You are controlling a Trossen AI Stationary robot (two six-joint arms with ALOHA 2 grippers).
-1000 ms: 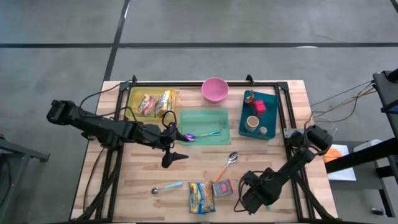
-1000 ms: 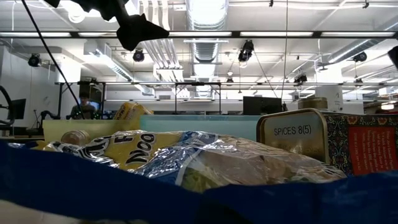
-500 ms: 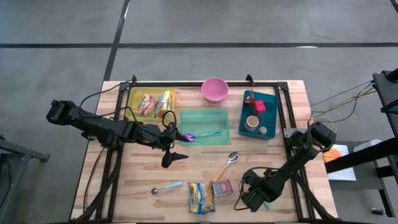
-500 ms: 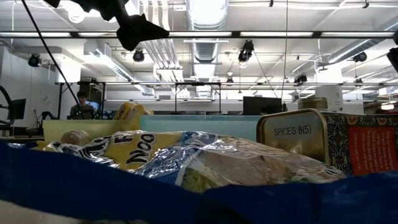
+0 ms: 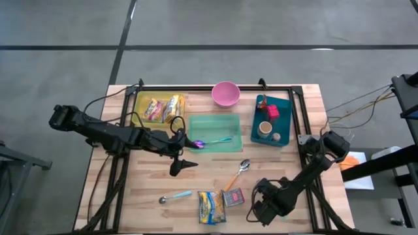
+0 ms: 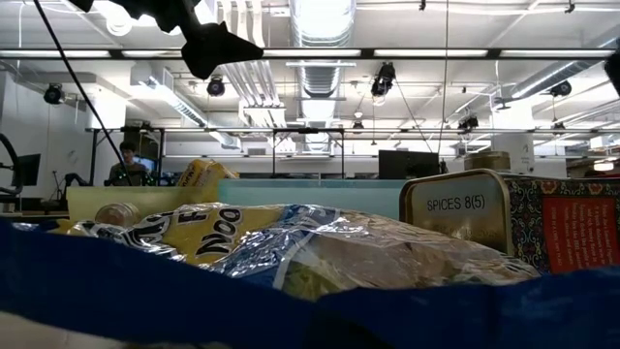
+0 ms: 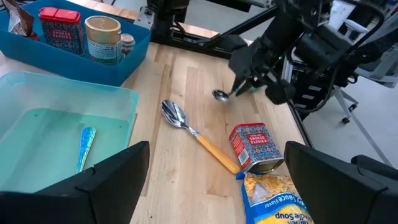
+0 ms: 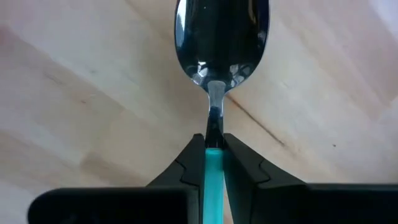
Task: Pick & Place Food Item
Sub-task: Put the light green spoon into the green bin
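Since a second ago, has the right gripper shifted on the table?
Barely. In the high view the right gripper stays at the table's near edge, just right of the spice tin, now shut on a teal-handled spoon.

A grey concrete floor (image 5: pixel 261 26) crossed by dark seams surrounds the wooden table (image 5: pixel 130 189). Beyond it, an open industrial ceiling (image 6: pixel 320 29) carries bright strip lights, ducts and hanging cables above distant workstations.

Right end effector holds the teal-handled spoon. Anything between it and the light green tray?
Yes: an orange-handled metal spoon lies on the table between the right end effector's teal-handled spoon and the light green plastic tray, a red spice tin beside it. The left end effector hovers near the tray.
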